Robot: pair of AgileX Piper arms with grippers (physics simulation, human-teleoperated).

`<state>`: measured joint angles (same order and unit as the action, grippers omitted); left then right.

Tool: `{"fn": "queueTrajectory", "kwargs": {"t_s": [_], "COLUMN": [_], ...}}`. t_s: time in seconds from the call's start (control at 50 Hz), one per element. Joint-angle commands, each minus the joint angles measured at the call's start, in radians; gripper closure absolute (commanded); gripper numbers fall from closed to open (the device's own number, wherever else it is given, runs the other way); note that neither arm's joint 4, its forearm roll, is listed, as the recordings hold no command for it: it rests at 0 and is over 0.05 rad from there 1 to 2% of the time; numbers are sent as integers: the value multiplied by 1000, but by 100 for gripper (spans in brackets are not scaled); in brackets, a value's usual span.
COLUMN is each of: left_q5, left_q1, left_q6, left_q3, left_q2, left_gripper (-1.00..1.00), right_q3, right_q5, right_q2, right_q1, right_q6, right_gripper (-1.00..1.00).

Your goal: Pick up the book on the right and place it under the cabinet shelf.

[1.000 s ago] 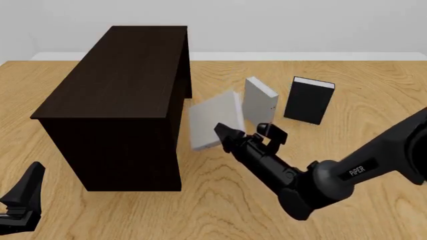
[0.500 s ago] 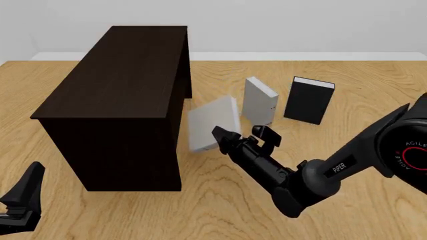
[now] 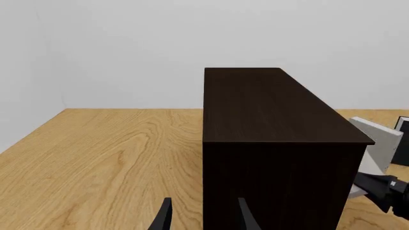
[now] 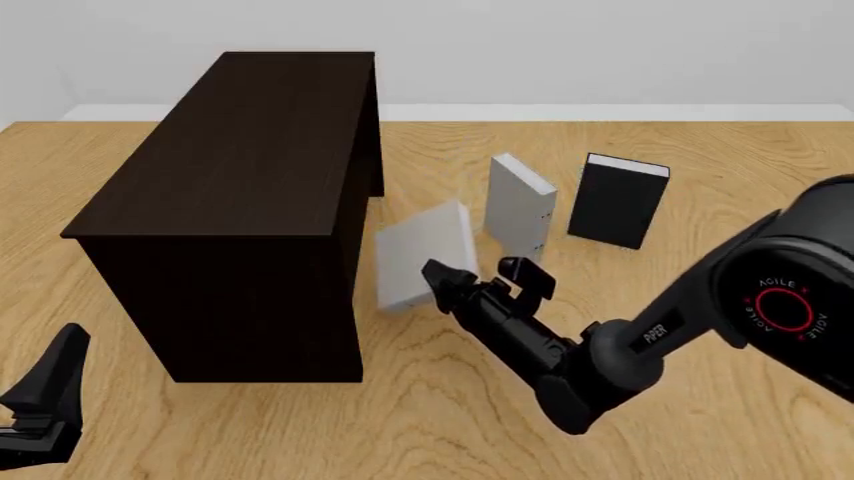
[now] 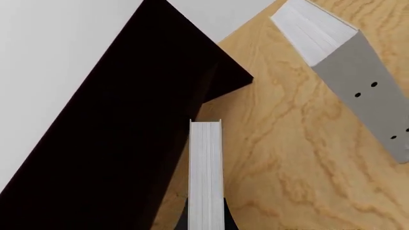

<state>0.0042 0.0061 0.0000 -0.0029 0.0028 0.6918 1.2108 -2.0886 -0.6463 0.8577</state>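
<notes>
The light-grey book is held tilted just above the table, close to the right side of the dark brown cabinet. My right gripper is shut on its lower edge. In the right wrist view the book's white page edge runs straight out from between the fingers, with the cabinet right beside it. My left gripper is open and empty at the near left, in front of the cabinet; its fingertips show in the left wrist view.
A second grey book with dark dots stands right of the held one; it also shows in the right wrist view. A black book stands further right. The table's back edge meets a white wall.
My right gripper has carried the grey book a little left and down, closer to the cabinet's right side. The left arm has not moved.
</notes>
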Motion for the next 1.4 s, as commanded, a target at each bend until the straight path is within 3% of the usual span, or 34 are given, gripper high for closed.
{"fn": "queueTrajectory", "kwargs": {"t_s": [0.02,0.06,0.08,0.68,1.4], "left_q5": [-2,-2,-2,1,-7], "left_q1": [0,0,0,0,1], "left_q6": [0,0,0,0,0], "left_q3": [1,1,1,-3,0], "left_q2": [0,0,0,0,7], "left_gripper": [-100,-100,-100,-100,-100], "right_q3": [17,18,18,-13,-213], "right_q5": [9,9,9,9,9], "right_q2": [-16,-17,-17,-55,-20], "right_q1": [5,5,4,9,0], "right_q6": [27,28,29,1,-39], "right_gripper": [100,100,-100,-100,-100]}}
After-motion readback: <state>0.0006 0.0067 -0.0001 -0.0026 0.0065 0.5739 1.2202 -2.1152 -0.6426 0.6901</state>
